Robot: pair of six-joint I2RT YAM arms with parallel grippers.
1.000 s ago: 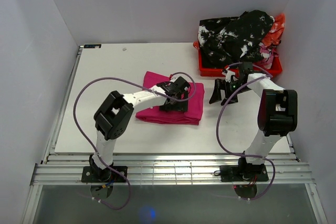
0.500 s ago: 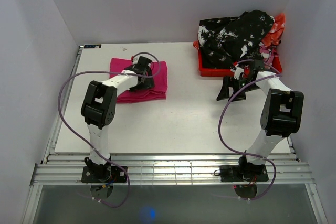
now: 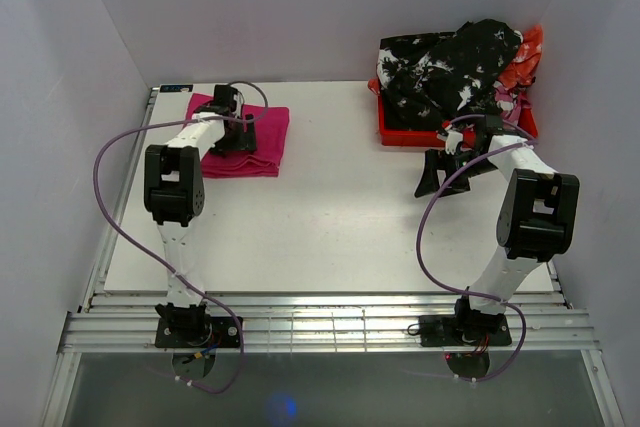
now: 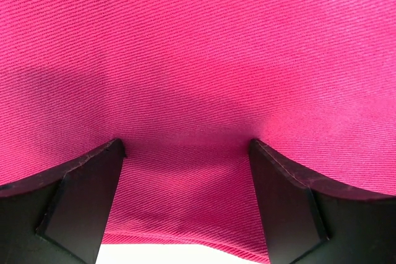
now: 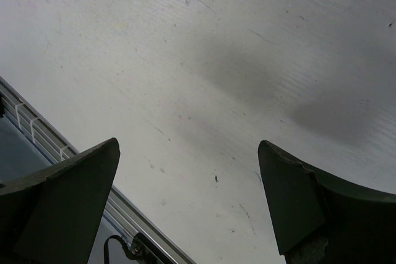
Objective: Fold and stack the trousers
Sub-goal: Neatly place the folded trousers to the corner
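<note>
The trousers (image 3: 265,137) are bright magenta-pink cloth, folded into a compact rectangle at the table's far left. My left gripper (image 3: 234,134) rests on top of them. In the left wrist view its fingers are spread apart and flat cloth (image 4: 198,60) fills the space under and between them (image 4: 185,153); a hem edge shows near the bottom. My right gripper (image 3: 438,173) hovers over bare table just in front of the red crate. In the right wrist view it is open (image 5: 189,153) and empty, with only the white tabletop (image 5: 185,47) below.
A red plastic crate (image 3: 398,136) at the back right holds a heap of black-and-white and orange-pink clothes (image 3: 450,72). White walls close in the table on three sides. The table's front rail (image 5: 37,128) shows in the right wrist view.
My left gripper has slid the folded trousers from the table's middle to its far left. My right gripper has shifted a little right and back, towards the crate.
</note>
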